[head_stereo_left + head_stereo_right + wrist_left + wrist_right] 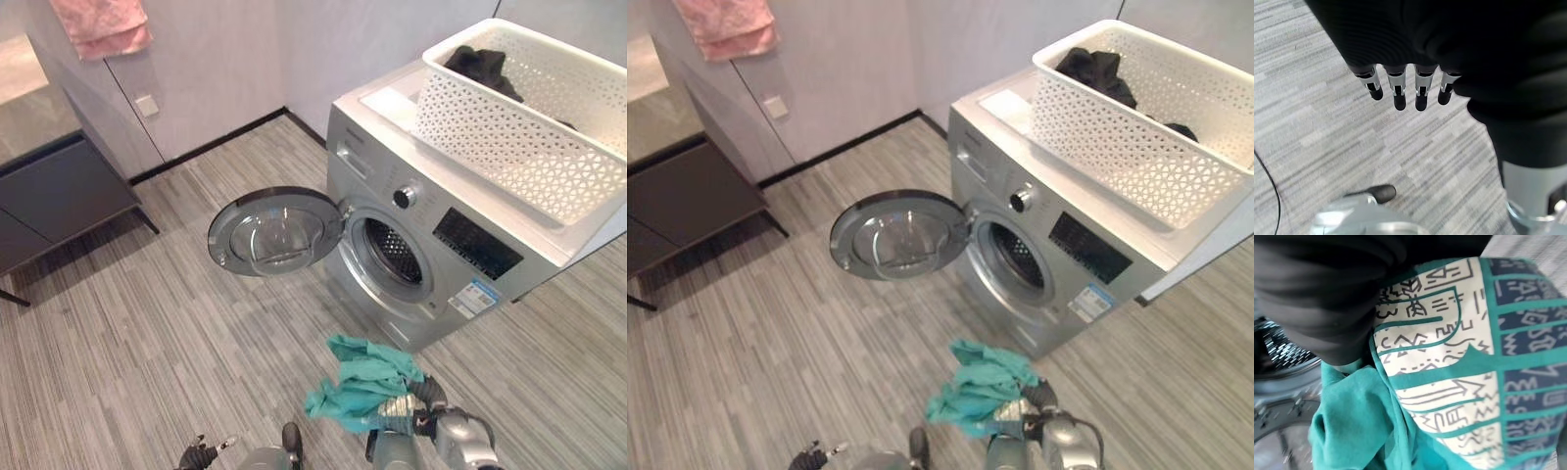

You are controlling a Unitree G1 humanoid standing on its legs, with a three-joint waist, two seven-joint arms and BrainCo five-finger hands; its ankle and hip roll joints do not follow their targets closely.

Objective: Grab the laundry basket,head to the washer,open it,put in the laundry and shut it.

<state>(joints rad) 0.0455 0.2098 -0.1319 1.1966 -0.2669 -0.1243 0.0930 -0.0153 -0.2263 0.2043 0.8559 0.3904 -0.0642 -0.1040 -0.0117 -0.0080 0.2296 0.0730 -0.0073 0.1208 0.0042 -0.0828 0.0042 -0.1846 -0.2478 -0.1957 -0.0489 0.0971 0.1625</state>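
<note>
Left eye view: right robot hand (416,411) clutches teal garment (367,382) before washer (431,245).

The right hand (416,406) sits at the lower centre-right of the left eye view, its silver forearm entering from the bottom edge, fingers curled round a bunch of teal garment (362,384). The left hand (1400,73) hangs at the top of its wrist view, fingers straight, side by side, holding nothing.
</note>
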